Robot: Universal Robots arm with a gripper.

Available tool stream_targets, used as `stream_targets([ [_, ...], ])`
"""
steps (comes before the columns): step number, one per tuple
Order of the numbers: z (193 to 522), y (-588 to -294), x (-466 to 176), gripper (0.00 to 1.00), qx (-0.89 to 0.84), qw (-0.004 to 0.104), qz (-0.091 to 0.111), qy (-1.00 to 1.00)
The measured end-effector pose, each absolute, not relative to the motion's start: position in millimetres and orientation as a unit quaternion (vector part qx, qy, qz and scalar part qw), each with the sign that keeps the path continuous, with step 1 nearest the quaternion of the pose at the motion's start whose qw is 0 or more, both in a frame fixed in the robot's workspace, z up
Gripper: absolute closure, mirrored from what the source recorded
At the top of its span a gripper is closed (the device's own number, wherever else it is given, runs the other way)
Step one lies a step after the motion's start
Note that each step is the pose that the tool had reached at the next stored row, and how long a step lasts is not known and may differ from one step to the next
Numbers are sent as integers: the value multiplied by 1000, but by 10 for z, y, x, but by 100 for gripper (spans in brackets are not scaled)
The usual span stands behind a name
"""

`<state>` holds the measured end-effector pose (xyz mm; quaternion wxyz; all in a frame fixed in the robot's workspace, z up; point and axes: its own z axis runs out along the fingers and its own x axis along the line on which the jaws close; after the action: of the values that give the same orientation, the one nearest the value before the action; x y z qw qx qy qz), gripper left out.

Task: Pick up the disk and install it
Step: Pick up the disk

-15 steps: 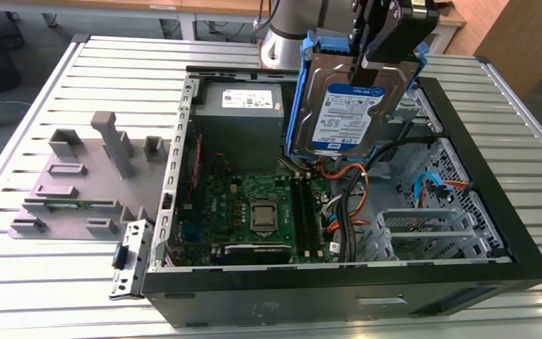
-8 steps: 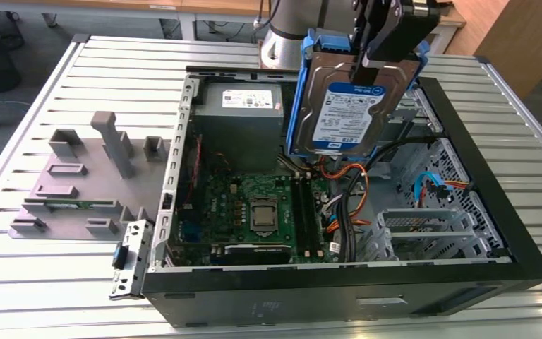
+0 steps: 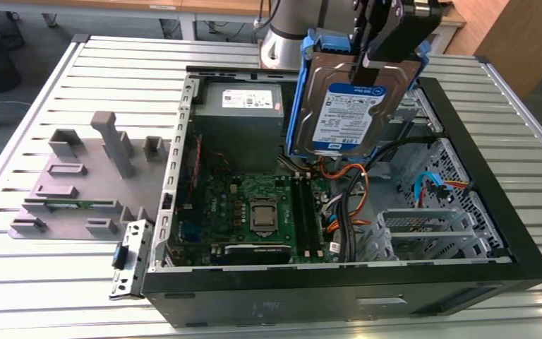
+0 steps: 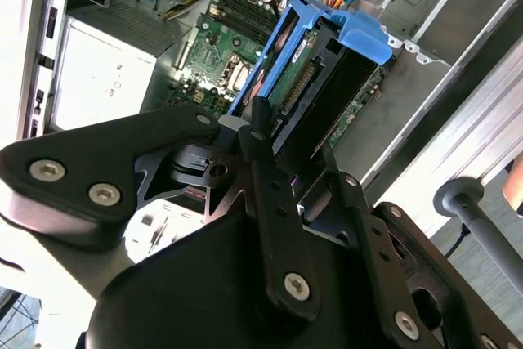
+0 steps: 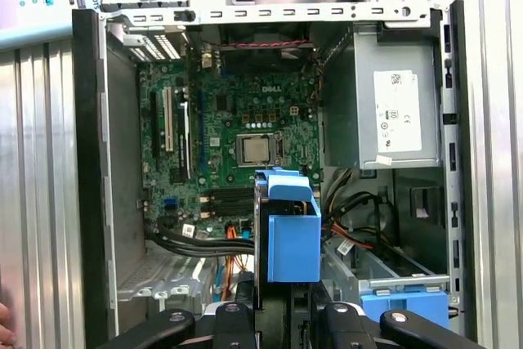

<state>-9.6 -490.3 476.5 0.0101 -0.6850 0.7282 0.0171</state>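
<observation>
Slatted metal worktop (image 3: 26, 282) carries open black computer case (image 3: 346, 293), side panel off. Inside: grey power-supply box (image 3: 243, 102) at far end, green motherboard (image 3: 252, 212) on case floor. Disk (image 3: 346, 116) hangs on edge in air above case interior, label facing exterior view, touching nothing below. Gripper (image 3: 370, 70) pinches disk at upper end, fingers clamped on it.
</observation>
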Motion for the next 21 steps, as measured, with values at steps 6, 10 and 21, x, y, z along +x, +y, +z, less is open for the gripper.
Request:
stream_targets([
  [6,4765,-4967,-108,65,-685,10,17,728],
  [10,4765,-5011,-116,65,-685,10,17,728],
  [21,4765,-5032,-120,65,-685,9,16,728],
])
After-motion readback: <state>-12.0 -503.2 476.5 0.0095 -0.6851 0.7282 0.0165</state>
